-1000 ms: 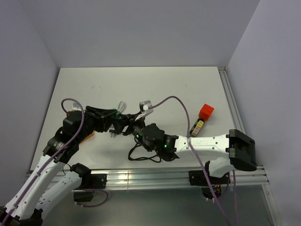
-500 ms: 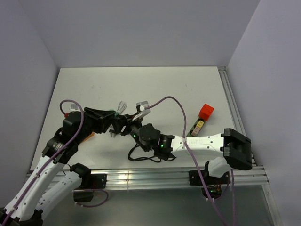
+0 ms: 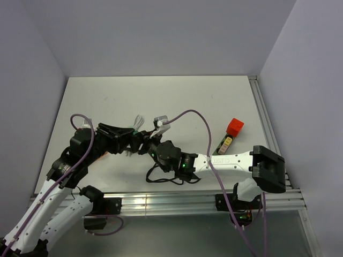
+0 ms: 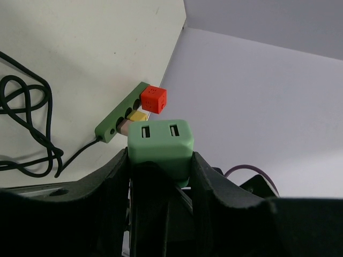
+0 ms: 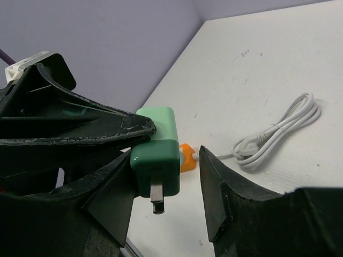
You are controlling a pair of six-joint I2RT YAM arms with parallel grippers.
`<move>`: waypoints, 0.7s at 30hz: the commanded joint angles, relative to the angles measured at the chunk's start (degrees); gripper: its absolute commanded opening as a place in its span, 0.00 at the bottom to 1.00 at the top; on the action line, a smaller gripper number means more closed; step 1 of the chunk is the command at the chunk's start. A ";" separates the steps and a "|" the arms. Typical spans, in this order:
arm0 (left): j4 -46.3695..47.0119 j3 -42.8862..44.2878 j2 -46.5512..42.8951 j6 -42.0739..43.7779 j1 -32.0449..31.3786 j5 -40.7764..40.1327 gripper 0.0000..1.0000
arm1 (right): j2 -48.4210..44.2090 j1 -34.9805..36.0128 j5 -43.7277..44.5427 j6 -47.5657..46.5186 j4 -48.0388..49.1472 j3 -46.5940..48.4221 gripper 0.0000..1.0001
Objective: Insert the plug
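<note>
The green plug [image 4: 159,140] is pinched in the jaws of the left gripper [image 4: 161,165], those of the right gripper [image 5: 163,187] are spread around it, perhaps touching one side, and the power strip [image 3: 224,145] is seen at 3 o'clock.

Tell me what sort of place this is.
Probably a robot lab test cell: a white table boxed in by plain walls, an aluminium mounting rail at its near edge, and practice props only, such as a green power strip and a green charger plug.
</note>
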 commanded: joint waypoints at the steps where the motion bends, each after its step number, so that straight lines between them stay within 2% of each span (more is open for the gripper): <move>1: 2.65 1.94 -0.01 0.38 -0.12 2.35 0.00 | -1.05 -0.74 0.91 -1.59 3.28 -0.52 0.56; 4: 3.44 1.16 -0.18 0.82 -0.12 3.50 0.00 | -0.61 -1.26 -0.68 -1.86 4.44 -0.61 0.53; 6: 4.15 0.80 -0.70 1.26 -0.12 4.02 0.00 | -0.52 -1.53 -0.94 -2.47 4.52 -0.25 0.40; 7: 4.41 0.54 -0.71 1.52 -0.03 4.20 0.01 | -0.78 -1.53 -1.20 -2.91 4.78 -0.25 0.30; 8: 4.67 0.45 -0.71 1.87 -0.12 4.72 0.05 | -0.96 -1.44 -1.21 -3.43 5.05 -0.60 0.00; 9: 4.59 0.36 -0.71 2.83 -0.12 6.12 0.14 | -1.31 -1.53 -1.12 -3.26 4.09 -0.60 0.00; 10: 4.24 0.45 -0.62 3.36 -0.03 6.66 0.38 | -2.01 -1.62 -2.08 -3.52 4.00 -0.87 0.00; 13: 3.01 0.62 -0.01 6.00 -0.12 9.28 0.65 | -4.90 -1.79 -6.90 -6.24 5.84 -3.67 0.00; 16: 3.35 -0.07 -0.26 8.55 -0.12 12.62 0.78 | -9.11 -1.88 -10.07 -9.14 8.21 -8.24 0.00; 21: 4.93 -2.88 -2.11 9.17 -0.03 17.46 0.76 | -17.90 -3.11 -21.31 -12.13 10.66 -16.50 0.00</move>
